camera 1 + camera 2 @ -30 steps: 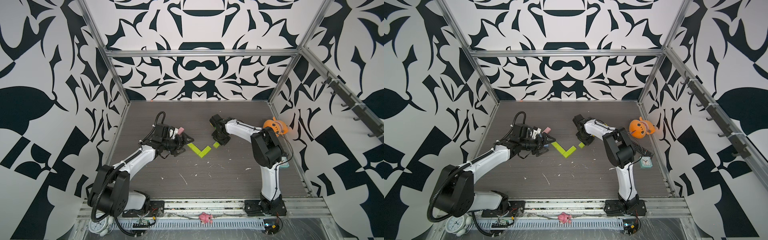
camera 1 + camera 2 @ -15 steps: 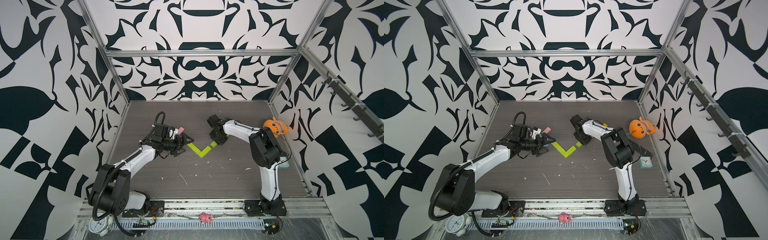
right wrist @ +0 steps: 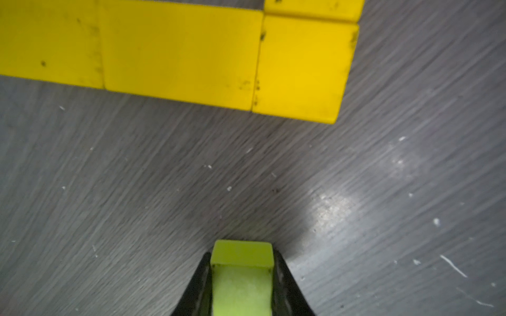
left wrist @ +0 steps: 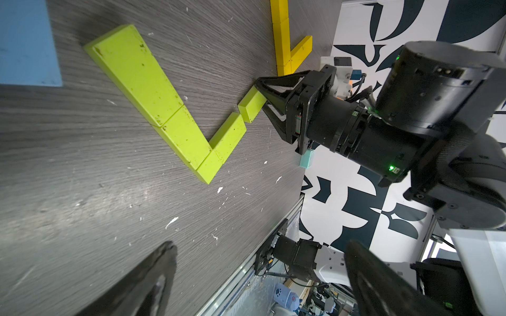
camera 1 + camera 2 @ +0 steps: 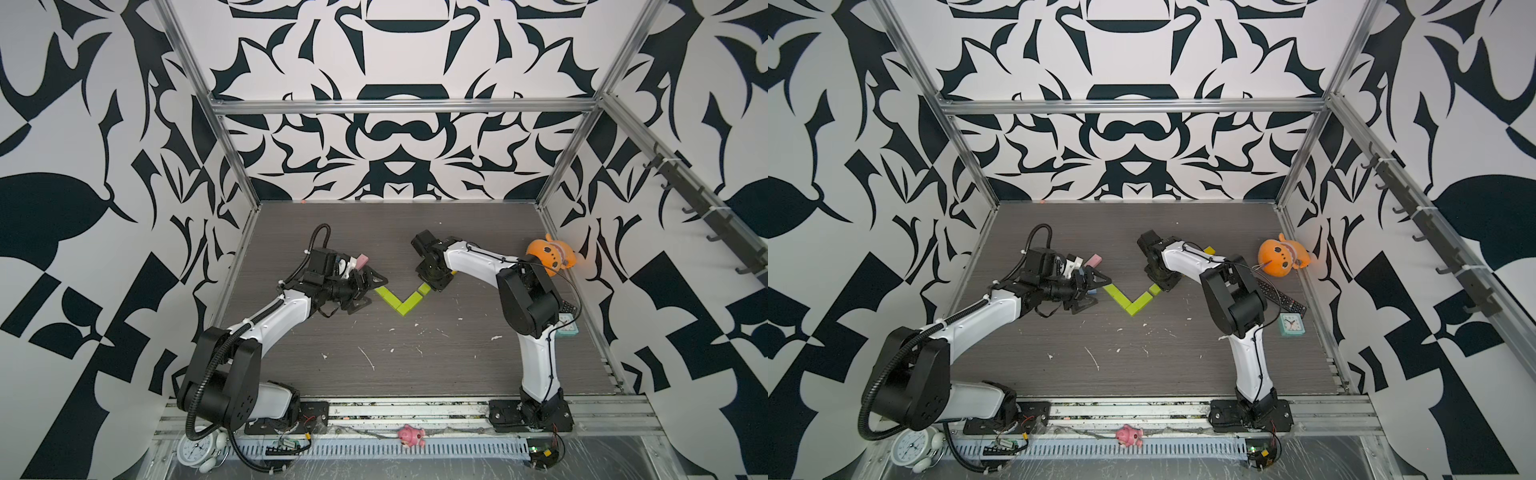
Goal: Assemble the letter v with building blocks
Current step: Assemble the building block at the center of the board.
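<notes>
The right gripper [image 4: 258, 97] is clamped on a small lime green block [image 3: 242, 255], down at the tabletop [image 5: 436, 365]. It sits at the upper right tip of the lime green V [image 5: 399, 305], just beside the V's last brick, with a sliver of gap between them. The left gripper [image 5: 1104, 290] stands with its jaws wide apart and holds nothing, at the V's upper left tip, mid-frame in both top views. A pink block [image 5: 362, 261] lies just behind its wrist. A light blue block [image 4: 27, 41] sits near the V's long stroke. Yellow blocks [image 3: 178, 52] lie in an angled shape just beyond the held block. Below the V in both top views the floor is bare but for white flecks. An orange plush toy [image 5: 548, 257], a remote [image 5: 1283, 297] and a teal clock [image 5: 1291, 324] keep to the right edge.
</notes>
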`<move>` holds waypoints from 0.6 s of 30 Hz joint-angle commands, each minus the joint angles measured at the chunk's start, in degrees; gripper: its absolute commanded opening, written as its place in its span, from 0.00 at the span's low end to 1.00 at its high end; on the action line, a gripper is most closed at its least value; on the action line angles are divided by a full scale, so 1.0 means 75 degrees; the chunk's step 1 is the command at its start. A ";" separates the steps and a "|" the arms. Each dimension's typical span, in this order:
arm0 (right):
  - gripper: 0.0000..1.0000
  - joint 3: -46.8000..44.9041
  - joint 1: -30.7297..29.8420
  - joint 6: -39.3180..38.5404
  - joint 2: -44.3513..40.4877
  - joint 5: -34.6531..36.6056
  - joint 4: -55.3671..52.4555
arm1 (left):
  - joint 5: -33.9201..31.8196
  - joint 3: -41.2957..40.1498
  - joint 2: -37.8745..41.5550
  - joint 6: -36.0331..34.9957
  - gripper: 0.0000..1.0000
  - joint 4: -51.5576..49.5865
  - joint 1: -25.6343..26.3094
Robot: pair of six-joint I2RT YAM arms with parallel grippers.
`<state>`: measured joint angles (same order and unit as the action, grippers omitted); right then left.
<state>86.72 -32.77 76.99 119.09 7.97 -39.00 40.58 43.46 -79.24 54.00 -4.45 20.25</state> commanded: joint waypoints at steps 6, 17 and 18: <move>0.32 -0.0066 -0.0066 0.0175 -0.0070 0.0170 -0.0271 | 0.0156 -0.0225 -0.0052 -0.0083 0.99 0.0117 -0.0028; 0.35 -0.0128 -0.0081 0.0234 -0.0024 0.0012 -0.0173 | 0.0167 -0.0270 -0.0075 -0.0099 0.99 0.0136 -0.0028; 0.35 -0.0146 -0.0084 0.0235 -0.0023 -0.0016 -0.0156 | 0.0160 -0.0270 -0.0093 -0.0108 0.99 0.0136 -0.0028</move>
<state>86.39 -32.88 77.95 119.09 7.79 -39.03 41.04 41.87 -79.37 53.95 -3.75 20.25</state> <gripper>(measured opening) 0.352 0.994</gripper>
